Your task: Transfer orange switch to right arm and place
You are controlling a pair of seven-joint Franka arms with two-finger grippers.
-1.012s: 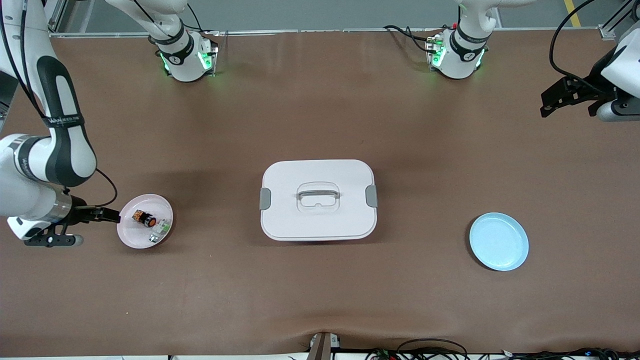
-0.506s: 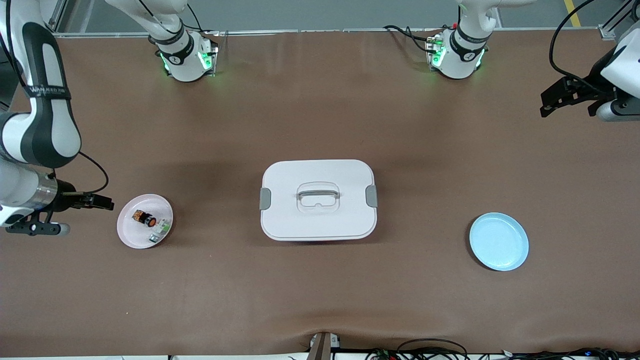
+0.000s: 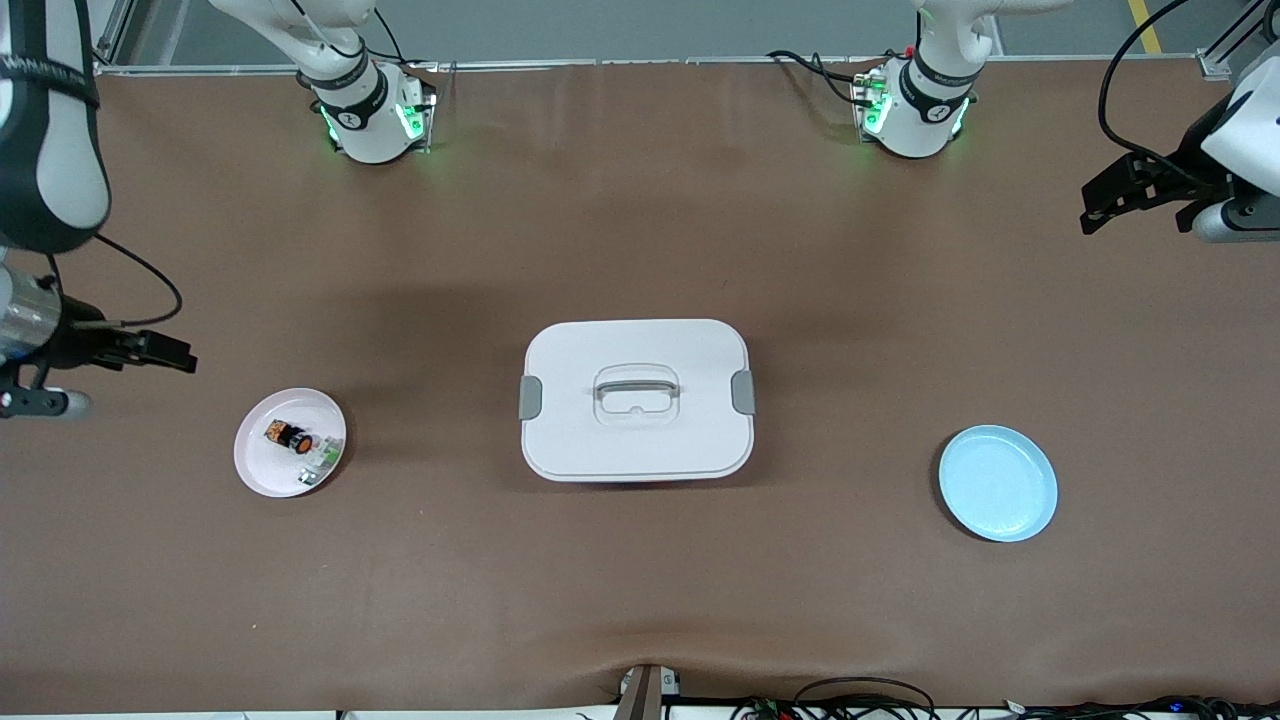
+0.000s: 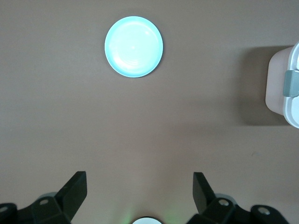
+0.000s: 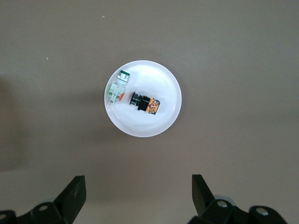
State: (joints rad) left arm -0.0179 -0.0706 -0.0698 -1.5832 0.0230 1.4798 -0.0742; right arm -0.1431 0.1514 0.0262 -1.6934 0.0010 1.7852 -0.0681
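The orange switch (image 3: 289,436) lies on its side in a pink plate (image 3: 262,472), lower left of the front frame, beside a white-and-green part (image 3: 318,462). The right gripper (image 3: 165,352) hangs empty over bare desk (image 3: 640,600) at the left edge, jaws apart. The left gripper (image 3: 1105,200) waits at the upper right edge, jaws apart, empty. A white lidded box (image 3: 636,399) sits centre; a blue plate (image 3: 997,483) lower right.

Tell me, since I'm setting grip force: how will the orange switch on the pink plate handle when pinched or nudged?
The switch is small and lies on its side on the plate, so it probably weighs little. Its round black body may roll if nudged. It looks like rigid plastic, so a modest pinch should hold it. The white-and-green part lies close beside it and could be bumped.
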